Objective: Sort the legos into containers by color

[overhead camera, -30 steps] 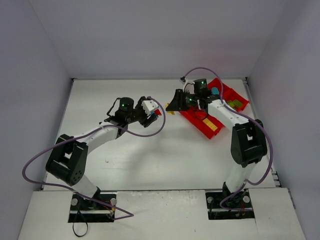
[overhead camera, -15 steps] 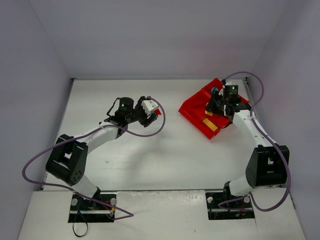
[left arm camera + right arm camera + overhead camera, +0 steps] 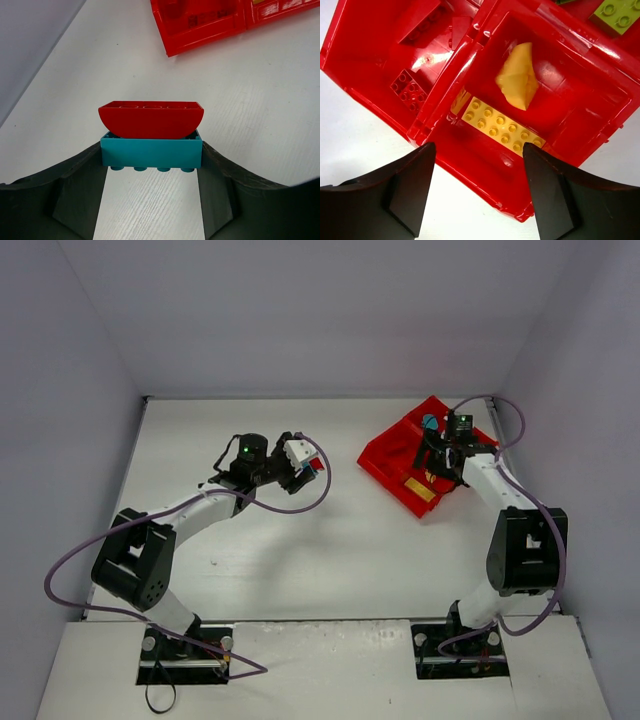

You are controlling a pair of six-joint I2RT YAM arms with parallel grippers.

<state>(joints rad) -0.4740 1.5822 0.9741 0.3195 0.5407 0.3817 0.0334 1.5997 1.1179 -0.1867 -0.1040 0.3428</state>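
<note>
Yellow bricks [image 3: 502, 127], a red brick [image 3: 410, 90] and a green brick [image 3: 617, 15] lay sorted in the tray [image 3: 380, 465], the right hand [image 3: 477, 150] wide and empty above it, while the left hand [image 3: 152, 159], well off the tray, gripped a teal brick [image 3: 151, 152] under a red curved brick [image 3: 150, 120], both unsorted.

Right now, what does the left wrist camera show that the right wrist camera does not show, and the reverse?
Only left wrist: the left gripper shut on a teal brick, with a red curved piece sitting against it.
Only right wrist: the open right gripper above the red tray compartments, with a long yellow brick and a yellow curved piece in one, a red brick in another, a lime green brick in a third.
Both: that tray and the white table.
</note>
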